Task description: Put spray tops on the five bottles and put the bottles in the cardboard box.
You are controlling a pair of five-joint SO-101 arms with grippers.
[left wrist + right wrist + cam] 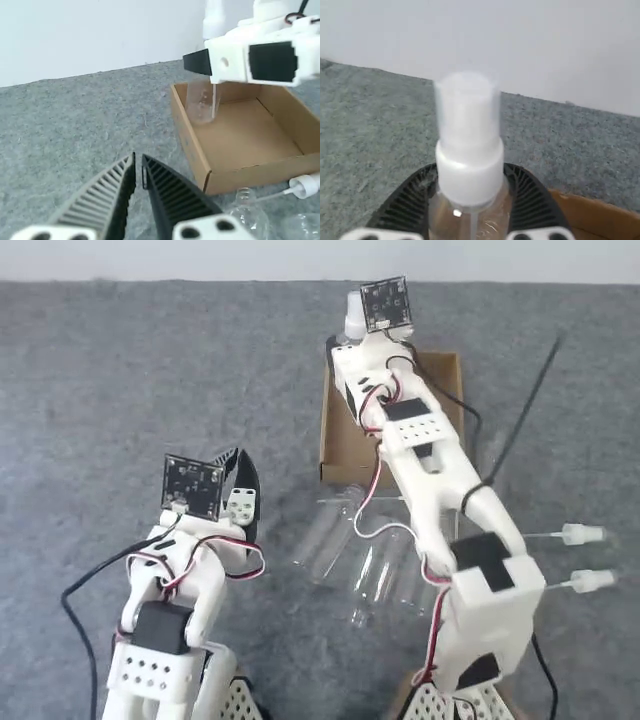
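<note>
At the far corner of the cardboard box [250, 135], the right claw [470, 192] grips a bottle [467, 217] under its spray top [468, 125]. It looks light, slick and thin-walled, so a gentle shoulder hold suits. The left claw [139, 172] is closed, empty.

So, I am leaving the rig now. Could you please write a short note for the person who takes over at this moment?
Left gripper: jaws almost together, holding nothing, over the grey mat.
Right gripper: shut on a capped bottle, held upright at a corner of the cardboard box.
Done: one bottle has its spray top. No bottle lies on the part of the box floor that shows.
Left: release this one; the clear bottles lying between the arms need tops. Two spray tops lie beside the right arm.
</note>
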